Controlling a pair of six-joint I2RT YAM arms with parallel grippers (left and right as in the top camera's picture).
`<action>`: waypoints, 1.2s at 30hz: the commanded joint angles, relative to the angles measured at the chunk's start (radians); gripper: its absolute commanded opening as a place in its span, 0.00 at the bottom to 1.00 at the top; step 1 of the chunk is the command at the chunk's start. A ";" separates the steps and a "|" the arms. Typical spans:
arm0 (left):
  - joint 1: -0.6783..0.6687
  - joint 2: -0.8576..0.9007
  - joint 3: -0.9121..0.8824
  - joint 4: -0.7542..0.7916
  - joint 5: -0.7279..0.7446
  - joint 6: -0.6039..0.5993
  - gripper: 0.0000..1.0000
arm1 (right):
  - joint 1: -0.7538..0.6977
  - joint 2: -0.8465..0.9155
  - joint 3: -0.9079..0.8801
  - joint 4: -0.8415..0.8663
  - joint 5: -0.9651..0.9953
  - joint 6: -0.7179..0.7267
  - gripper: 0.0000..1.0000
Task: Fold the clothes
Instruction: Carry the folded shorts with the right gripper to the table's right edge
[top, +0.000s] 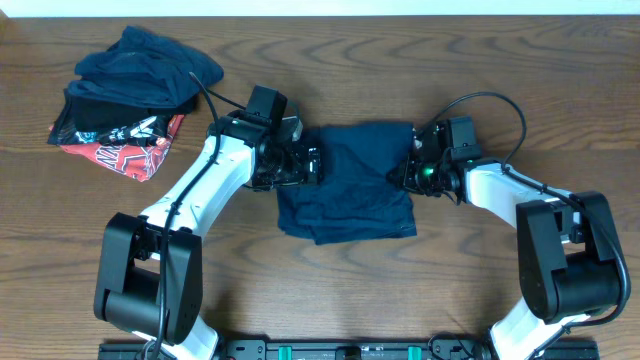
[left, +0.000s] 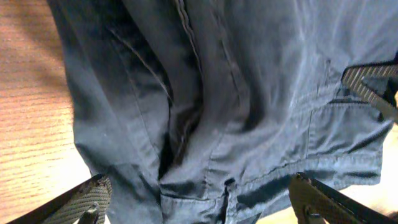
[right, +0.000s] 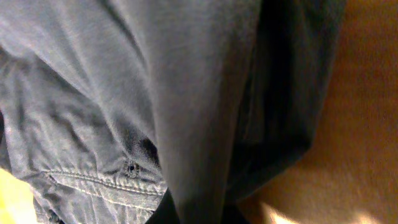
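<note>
Navy garment (left: 249, 81) between claws, left claw (top: 311, 165) open, right claw (top: 411, 171) pinching its edge

No legible text anywhere. White print on red-and-black garment (top: 125, 142), far left, too small to read.

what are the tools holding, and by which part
The right tool looks shut on the right edge of the navy garment; left tool open, holding nothing.
</note>
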 joint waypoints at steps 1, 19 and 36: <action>0.004 0.007 -0.007 -0.011 0.010 0.005 0.93 | -0.075 -0.024 0.010 0.032 0.104 -0.033 0.01; 0.004 0.007 -0.007 -0.025 0.010 0.005 0.93 | -0.682 -0.159 0.175 -0.216 0.502 0.285 0.01; 0.004 0.007 -0.007 -0.040 0.010 0.005 0.93 | -1.006 -0.158 0.170 -0.177 0.519 0.327 0.01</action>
